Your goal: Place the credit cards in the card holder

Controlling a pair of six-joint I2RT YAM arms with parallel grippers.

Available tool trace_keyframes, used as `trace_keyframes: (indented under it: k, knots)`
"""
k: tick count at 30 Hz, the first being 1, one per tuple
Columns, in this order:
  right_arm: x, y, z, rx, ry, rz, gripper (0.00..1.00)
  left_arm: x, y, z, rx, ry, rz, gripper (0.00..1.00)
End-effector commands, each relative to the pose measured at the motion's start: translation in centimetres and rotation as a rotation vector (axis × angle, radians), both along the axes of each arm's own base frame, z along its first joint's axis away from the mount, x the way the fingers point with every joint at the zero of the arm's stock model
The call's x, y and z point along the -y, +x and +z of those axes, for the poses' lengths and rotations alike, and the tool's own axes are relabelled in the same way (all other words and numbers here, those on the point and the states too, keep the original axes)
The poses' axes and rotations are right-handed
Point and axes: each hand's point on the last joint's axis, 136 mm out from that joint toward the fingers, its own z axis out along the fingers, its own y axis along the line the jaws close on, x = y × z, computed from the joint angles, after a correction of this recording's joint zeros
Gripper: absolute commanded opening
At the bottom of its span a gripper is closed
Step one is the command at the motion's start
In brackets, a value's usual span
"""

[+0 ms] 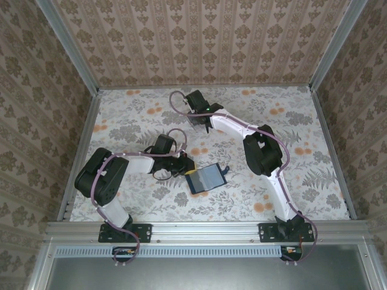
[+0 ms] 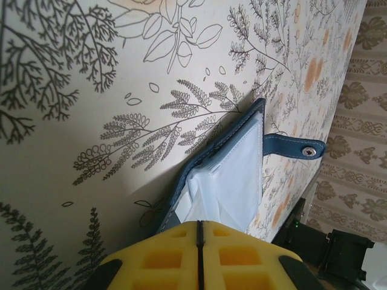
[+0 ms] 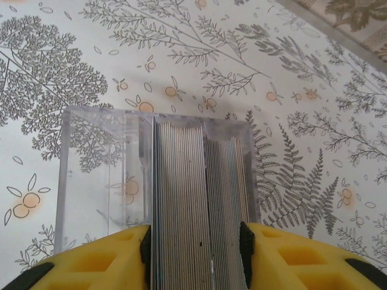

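Plainly the coming move turns on the gap between two places on the table (image 1: pixel 290 169): the credit cards (image 3: pixel 199 199) stand at the far middle, while the card holder (image 2: pixel 236 175) lies well apart from them, toward the near edge and about midway across. The right arm is the nearer one to the cards. The right fingers (image 3: pixel 103 266) bracket the stack from either side, one pad at each outer face, with the cards on edge and their thin edges running straight away from the wrist. The pads look to be touching or nearly so, but whether they are actually squeezing I cannot tell. The stack sits inside a clear slotted rack (image 3: pixel 100 175), packed into its right-hand part, and the left-hand part looks empty. The left fingers (image 2: pixel 163 260) are closed together and appear to pinch the near edge of the holder, pinning it to the table. The holder lies open, pale see-through sleeves facing up and its fastening tab (image 2: pixel 296 148) sticking out on the side away from the wrist, toward the right arm. No card can be made out in those sleeves. By my judgement a card must be lifted up out of the rack, then carried back toward the bases and slightly rightward to the sleeves.
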Motion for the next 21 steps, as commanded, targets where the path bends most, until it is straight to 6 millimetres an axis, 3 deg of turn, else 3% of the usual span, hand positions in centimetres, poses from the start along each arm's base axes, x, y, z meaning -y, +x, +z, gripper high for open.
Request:
trace_keyframes:
  k: [1, 8, 15, 21]
  knots:
    - [0.7, 0.7, 1.9, 0.043, -0.033, -0.020, 0.46, 0.0, -0.2, -0.3, -0.009, -0.009, -0.013, 0.09]
    - [0.3, 0.8, 1.5, 0.026, -0.043, 0.006, 0.33, 0.1, -0.1, -0.4, -0.009, -0.008, -0.012, 0.09]
    - [-0.2, 0.5, 2.2, 0.016, -0.023, 0.034, 0.00, 0.1, -0.3, -0.5, -0.012, -0.010, -0.016, 0.09]
    - [-0.4, -0.2, 2.6, -0.029, 0.051, 0.032, 0.00, 0.2, -0.4, -0.3, -0.008, -0.015, -0.021, 0.09]
